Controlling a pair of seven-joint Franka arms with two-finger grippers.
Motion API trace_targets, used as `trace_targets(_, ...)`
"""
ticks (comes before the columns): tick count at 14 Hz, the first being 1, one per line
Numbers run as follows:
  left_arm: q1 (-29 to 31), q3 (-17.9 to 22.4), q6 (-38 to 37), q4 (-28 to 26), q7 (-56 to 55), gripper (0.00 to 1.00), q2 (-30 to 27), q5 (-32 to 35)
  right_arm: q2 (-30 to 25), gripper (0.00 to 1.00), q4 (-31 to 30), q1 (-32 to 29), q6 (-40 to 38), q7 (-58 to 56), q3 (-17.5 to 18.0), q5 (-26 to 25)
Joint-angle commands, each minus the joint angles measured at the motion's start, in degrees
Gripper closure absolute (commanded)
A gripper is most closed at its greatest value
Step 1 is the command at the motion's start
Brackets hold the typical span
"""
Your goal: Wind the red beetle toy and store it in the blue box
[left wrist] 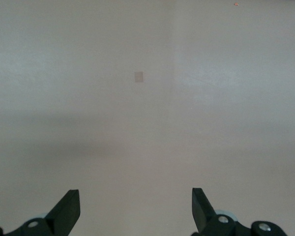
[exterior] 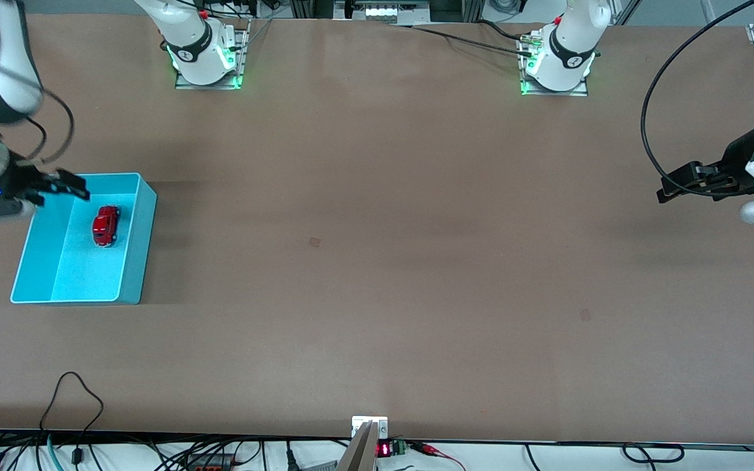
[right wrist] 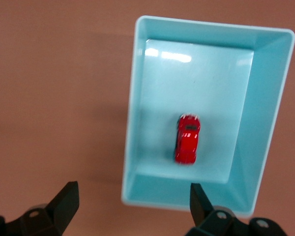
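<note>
The box (exterior: 133, 242) stands on the table (exterior: 377, 275) near the edge at the right arm's end, about midway between the edge by the bases and the edge nearest the front camera. The car (exterior: 106, 226) lies inside the box on its floor, in the half nearer to the bases, and it touches no wall. In the right wrist view the car (right wrist: 187, 138) sits on the pale floor of the box (right wrist: 137, 78), close to the short wall that is near the fingers, with its long side along the long side of the box. The right gripper (exterior: 66, 184) hangs in the air over the corner of the box that is toward the bases and the middle of the table. Its two fingers (right wrist: 66, 199) are spread wide and hold nothing. The left gripper (exterior: 678, 184) waits over the table near the edge at the left arm's end, well apart from the box. Its fingers (left wrist: 69, 209) are also spread wide and empty, and under them in the left wrist view there is only bare table (left wrist: 147, 123) with a small pale square mark (left wrist: 138, 76).
</note>
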Motion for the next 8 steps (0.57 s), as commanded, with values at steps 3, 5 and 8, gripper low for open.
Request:
trace_targets(3, -0.91, -1.62, -4.4, -1.04, 1.14, 0.0, -2.71, 1.25, -0.31, 0.0, 15.69, 4.95, -18.84, 8.76, 1.33, -0.02)
trace_targets(5, -0.65, -2.42, -4.77, -0.95, 1.33, 0.0, -3.15, 2.13, -0.4, 0.0, 16.59, 6.27, -20.53, 8.93, 1.15, -0.02)
trace_targets(8, -0.3, -2.33, -5.13, -1.13, 0.45, 0.0, -3.33, 1.6, -0.4, 0.0, 16.59, 6.45, -20.35, 9.02, 0.71, 0.07)
